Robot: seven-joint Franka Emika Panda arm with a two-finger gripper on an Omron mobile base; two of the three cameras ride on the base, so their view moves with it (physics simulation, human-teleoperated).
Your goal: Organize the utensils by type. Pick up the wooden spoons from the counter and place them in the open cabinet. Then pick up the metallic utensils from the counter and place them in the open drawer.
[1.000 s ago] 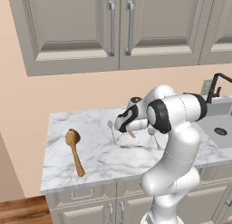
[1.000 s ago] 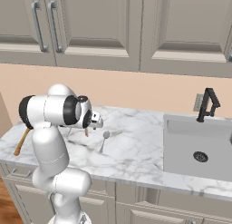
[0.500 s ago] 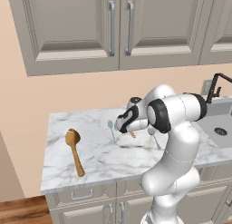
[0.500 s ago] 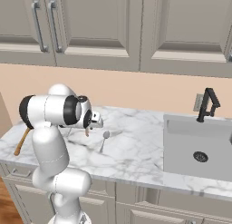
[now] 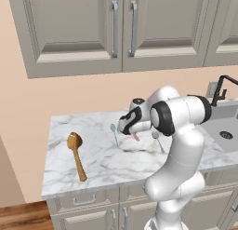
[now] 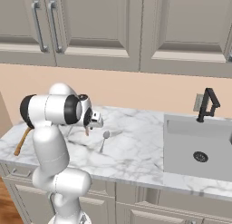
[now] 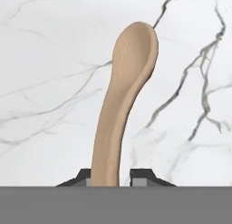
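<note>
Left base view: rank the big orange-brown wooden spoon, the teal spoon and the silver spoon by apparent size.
1. Orange-brown wooden spoon, clearly largest.
2. Teal spoon and silver spoon: both small and slim, the silver one partly hidden by the arm, so unranked.

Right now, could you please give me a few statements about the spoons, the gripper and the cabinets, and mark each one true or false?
1. The gripper is shut on the pale tan wooden spoon. True.
2. The large orange-brown wooden spoon lies in the sink. False: it lies on the marble counter, left of the arm.
3. The upper cabinet doors above the counter are shut. True.
4. The silver-grey spoon stands upright in a cup. False: it lies flat on the counter.
</note>
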